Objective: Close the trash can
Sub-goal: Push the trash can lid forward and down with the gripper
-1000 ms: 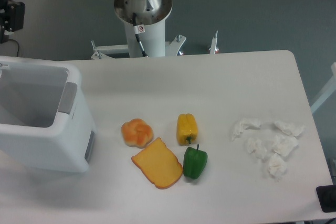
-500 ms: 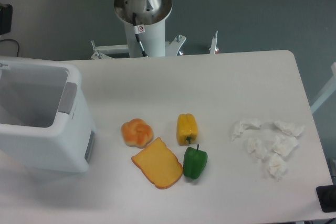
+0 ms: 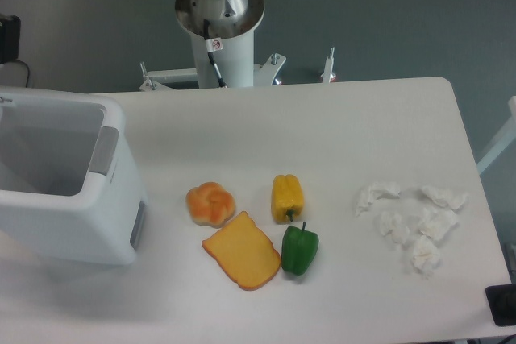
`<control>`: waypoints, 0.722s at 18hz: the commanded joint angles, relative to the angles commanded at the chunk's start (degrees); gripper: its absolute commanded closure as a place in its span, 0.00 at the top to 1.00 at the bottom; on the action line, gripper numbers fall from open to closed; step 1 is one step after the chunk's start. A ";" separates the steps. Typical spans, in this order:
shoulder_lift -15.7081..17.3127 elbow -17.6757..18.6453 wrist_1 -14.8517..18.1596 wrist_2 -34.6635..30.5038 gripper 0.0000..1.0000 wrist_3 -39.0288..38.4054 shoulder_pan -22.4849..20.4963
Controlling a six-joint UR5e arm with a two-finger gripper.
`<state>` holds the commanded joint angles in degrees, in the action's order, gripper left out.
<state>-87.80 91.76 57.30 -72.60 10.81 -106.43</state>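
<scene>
While the large white boxy plastic trash can (image 3: 68,187) stands open at the left of the white surface (image 3: 322,126), cut off by the frame's edge, the hand lies out of view, so its state cannot be told.

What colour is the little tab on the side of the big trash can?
Grey, on the white trash can; the fixed camera shows it.

A white desk (image 3: 363,134) with rounded corners stands on a plain grey-blue floor (image 3: 387,14) under even, soft light.
</scene>
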 joint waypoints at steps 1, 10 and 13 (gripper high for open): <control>0.26 0.35 0.00 0.00 1.00 0.00 -0.35; 0.44 0.88 0.00 0.09 1.00 0.00 -4.57; 0.62 0.97 0.00 0.26 1.00 -0.17 -6.85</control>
<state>-87.19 92.72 57.30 -72.33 10.64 -113.28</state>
